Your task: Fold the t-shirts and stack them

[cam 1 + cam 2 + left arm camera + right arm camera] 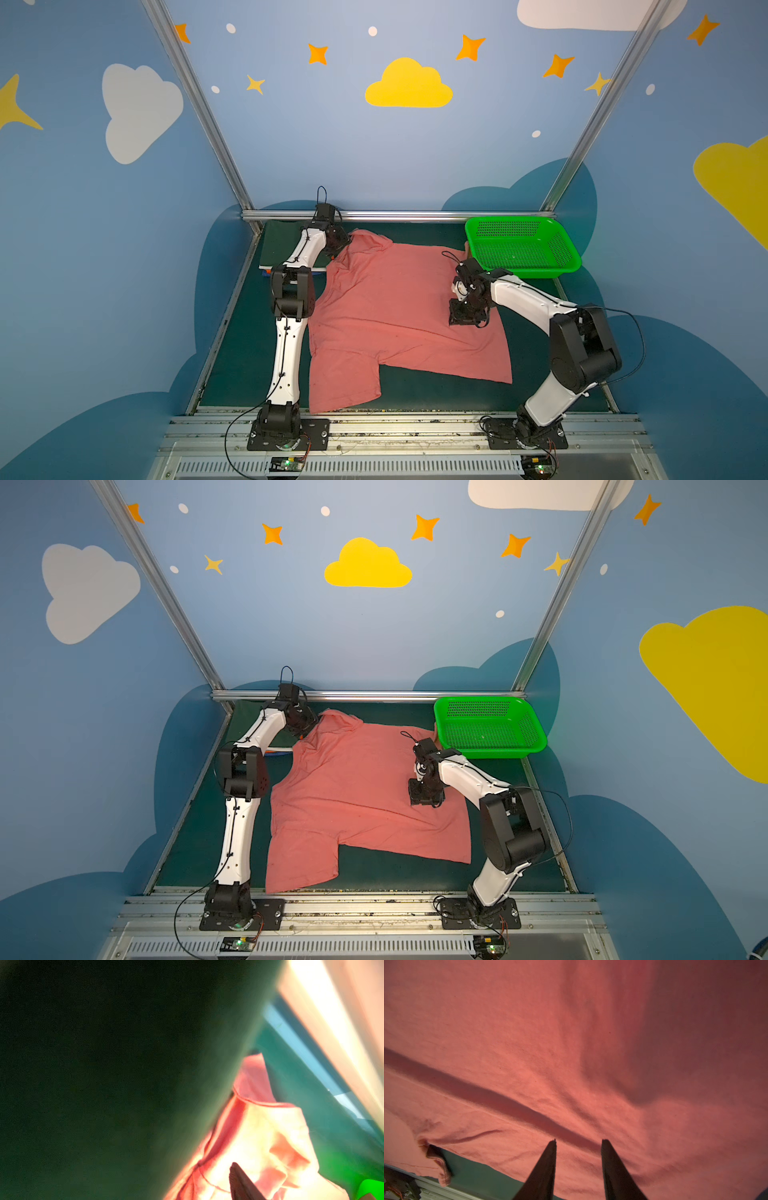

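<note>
Both top views place the left gripper (336,248) at the far-left corner of the salmon-pink t-shirt (395,316), which lies spread flat at centre; whether it grips cannot be determined. Further right, the right gripper (578,1142) hovers open and empty over the cloth. Recommended: pinch edges evenly, lift both sides together.

Both the left arm (293,374) and the right arm (524,296) wear glossy white moulded shells between bulky matte-black joint housings, with thin black cables (283,353) clipped along them. Each stands on a flat black base plate (316,432) with screw heads at its corners, and at 6 o'clock of each plate sits a small circuit board (286,462) lit green. The right gripper (578,1142) ends in two dark, tapered, pointed fingers (547,1169).
</note>
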`<state>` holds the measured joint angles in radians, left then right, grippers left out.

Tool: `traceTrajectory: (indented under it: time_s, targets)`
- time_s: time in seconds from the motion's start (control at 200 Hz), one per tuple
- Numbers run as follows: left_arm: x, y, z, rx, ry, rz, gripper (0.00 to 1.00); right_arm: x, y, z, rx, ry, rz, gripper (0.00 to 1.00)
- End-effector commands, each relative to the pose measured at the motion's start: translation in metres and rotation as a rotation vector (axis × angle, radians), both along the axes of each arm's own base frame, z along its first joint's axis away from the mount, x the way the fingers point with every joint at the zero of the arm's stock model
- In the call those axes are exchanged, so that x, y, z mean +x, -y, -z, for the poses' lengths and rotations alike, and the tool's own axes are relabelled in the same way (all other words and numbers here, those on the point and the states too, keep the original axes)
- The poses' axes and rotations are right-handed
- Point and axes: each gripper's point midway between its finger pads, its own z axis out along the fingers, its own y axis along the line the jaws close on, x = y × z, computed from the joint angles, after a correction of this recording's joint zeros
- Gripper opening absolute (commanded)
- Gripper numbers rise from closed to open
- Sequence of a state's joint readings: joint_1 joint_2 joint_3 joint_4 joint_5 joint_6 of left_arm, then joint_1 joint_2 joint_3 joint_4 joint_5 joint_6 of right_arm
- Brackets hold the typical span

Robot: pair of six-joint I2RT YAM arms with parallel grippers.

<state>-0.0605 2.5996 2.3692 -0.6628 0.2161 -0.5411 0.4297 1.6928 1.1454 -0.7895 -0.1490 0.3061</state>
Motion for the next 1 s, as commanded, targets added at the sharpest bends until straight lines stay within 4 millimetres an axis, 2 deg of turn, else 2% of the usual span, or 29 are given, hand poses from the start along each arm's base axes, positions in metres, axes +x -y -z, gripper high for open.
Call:
traceTrajectory:
  time_s: [0.0, 0.225, 0.285, 0.365, 0.576, 0.676, 0.866, 0.996]
  targets:
    - [0.009, -0.003, -0.009, -0.029, 0.041, 0.006, 0.51, -0.003, 0.001, 0.000, 0.010, -0.006, -0.001, 0.39]
    - [-0.003, -0.005, 0.010, -0.006, -0.034, 0.015, 0.35, -0.003, 0.001, 0.000, 0.014, -0.008, -0.002, 0.38]
    - [-0.007, -0.007, 0.016, 0.018, -0.058, 0.022, 0.36, -0.003, 0.000, 0.000, 0.016, -0.008, -0.003, 0.39]
    - [-0.011, -0.004, 0.022, 0.035, -0.079, 0.049, 0.45, -0.003, 0.000, 0.000, 0.019, -0.009, -0.003, 0.38]
    - [-0.019, -0.007, 0.039, 0.098, -0.120, 0.083, 0.43, -0.005, -0.001, 0.000, 0.022, -0.013, -0.001, 0.39]
    - [-0.024, -0.015, 0.043, 0.144, -0.144, 0.093, 0.44, -0.004, 0.000, 0.000, 0.021, -0.012, 0.000, 0.38]
    - [-0.027, -0.032, 0.040, 0.155, -0.153, 0.083, 0.45, -0.004, -0.002, 0.001, 0.027, -0.019, 0.000, 0.38]
    - [-0.024, -0.037, 0.033, 0.139, -0.135, 0.075, 0.45, -0.003, -0.004, 0.000, 0.032, -0.023, -0.002, 0.38]
